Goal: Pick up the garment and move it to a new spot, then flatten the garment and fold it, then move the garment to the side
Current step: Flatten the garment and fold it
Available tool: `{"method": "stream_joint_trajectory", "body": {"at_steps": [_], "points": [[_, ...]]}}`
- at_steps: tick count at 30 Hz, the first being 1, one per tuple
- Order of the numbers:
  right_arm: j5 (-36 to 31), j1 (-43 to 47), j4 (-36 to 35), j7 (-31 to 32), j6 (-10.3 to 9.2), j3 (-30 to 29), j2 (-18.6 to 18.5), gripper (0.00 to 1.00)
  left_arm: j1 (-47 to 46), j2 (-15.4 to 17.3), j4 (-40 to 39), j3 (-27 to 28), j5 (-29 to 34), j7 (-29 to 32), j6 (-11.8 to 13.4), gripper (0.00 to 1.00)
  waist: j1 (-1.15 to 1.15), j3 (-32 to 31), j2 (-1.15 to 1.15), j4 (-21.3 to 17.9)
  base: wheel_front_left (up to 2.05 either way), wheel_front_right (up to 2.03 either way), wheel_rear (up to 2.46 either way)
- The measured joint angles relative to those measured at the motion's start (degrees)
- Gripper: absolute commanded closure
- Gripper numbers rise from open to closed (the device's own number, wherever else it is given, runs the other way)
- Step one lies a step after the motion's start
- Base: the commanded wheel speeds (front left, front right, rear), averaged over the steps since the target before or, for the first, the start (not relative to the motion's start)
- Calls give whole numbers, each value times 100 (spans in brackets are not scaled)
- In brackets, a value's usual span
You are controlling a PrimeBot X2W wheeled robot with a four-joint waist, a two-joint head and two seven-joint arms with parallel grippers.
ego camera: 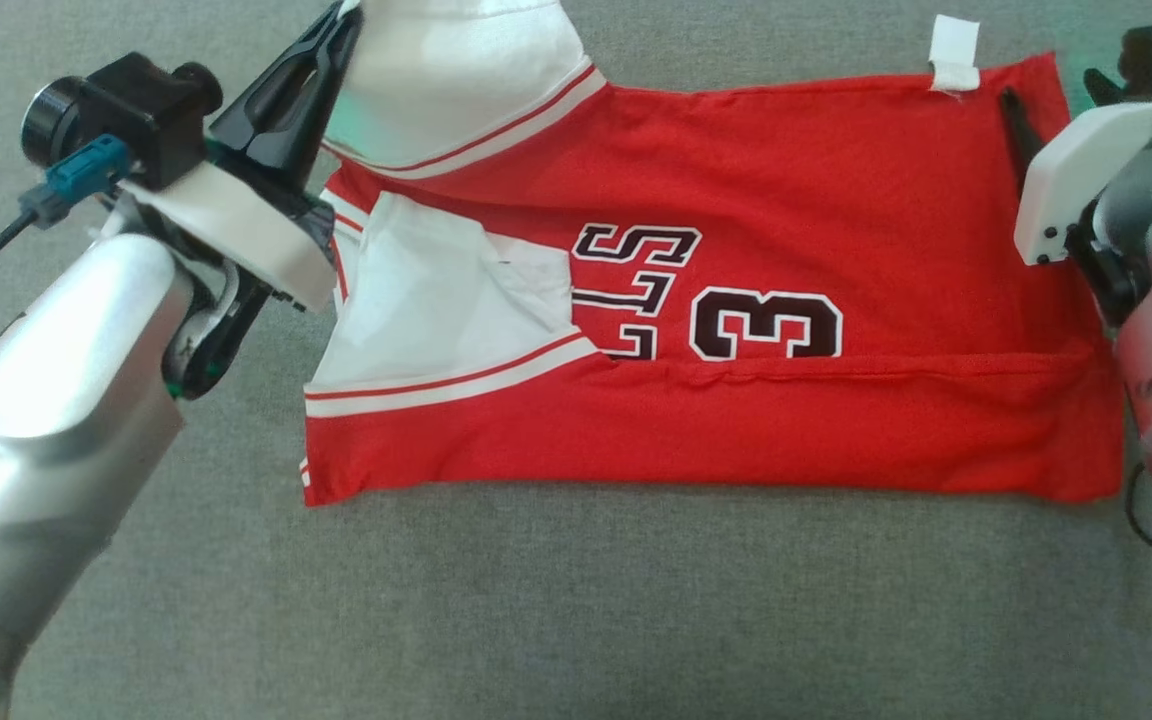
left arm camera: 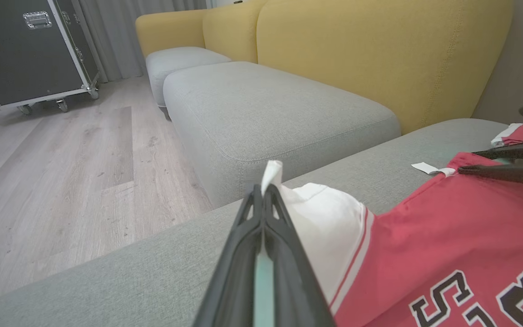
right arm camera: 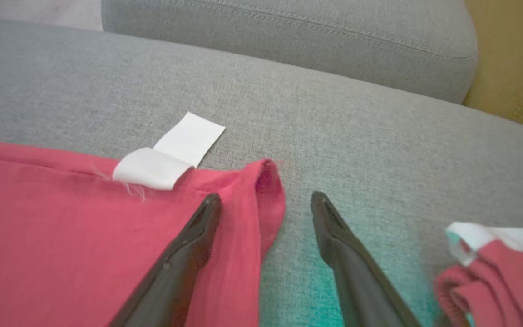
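Your jersey [ego camera: 756, 400] lies flat on the grey cushion [ego camera: 576, 600], one long edge seemingly folded over already (so folding looks midway). The left claw [left arm camera: 261, 193] pinches its raised white shoulder [ego camera: 456, 70]; the right claw [right arm camera: 267, 196] gapes astride the hem corner. Moving it aside remains.

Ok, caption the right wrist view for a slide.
Open right gripper straddles the red jersey corner by its white tag, on a grey cushion.

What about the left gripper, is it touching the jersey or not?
Touching. The left wrist view shows the left gripper closed on white fabric of the jersey, with a sliver poking out past its tips.
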Motion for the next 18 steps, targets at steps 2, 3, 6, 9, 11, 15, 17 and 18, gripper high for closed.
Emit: {"method": "stream_joint_trajectory", "body": {"at_steps": [2,3,6,9,11,15,17,18], "points": [[-130,-130,174,-31,0,188,-45,0,-1,2,-85,0,0,15,26,100,0,44,0,15,0,0,0],[-288,-195,236,-59,0,348,-109,0,-2,2,-113,0,0,21,44,100,0,71,0,21,0,0,0],[-357,-437,452,-77,0,498,-161,0,-15,7,-137,-7,2,24,51,100,0,141,0,46,0,0,0],[-357,-575,597,-80,0,601,-167,0,-20,8,-136,-8,2,24,62,100,0,176,0,63,0,0,0],[-356,-660,719,-131,0,668,-169,51,-21,8,-125,-12,2,57,94,100,0,199,0,77,0,0,0],[-127,-746,900,-469,0,710,-129,100,-49,52,64,-1,1,62,110,100,0,204,0,9,0,0,0],[-10,-751,909,-760,0,666,-113,100,-93,80,194,36,-1,56,153,100,0,193,0,-49,0,0,0],[58,-772,903,-913,0,647,-97,100,-121,99,263,58,-1,47,155,100,0,188,0,-81,0,0,0]]}}
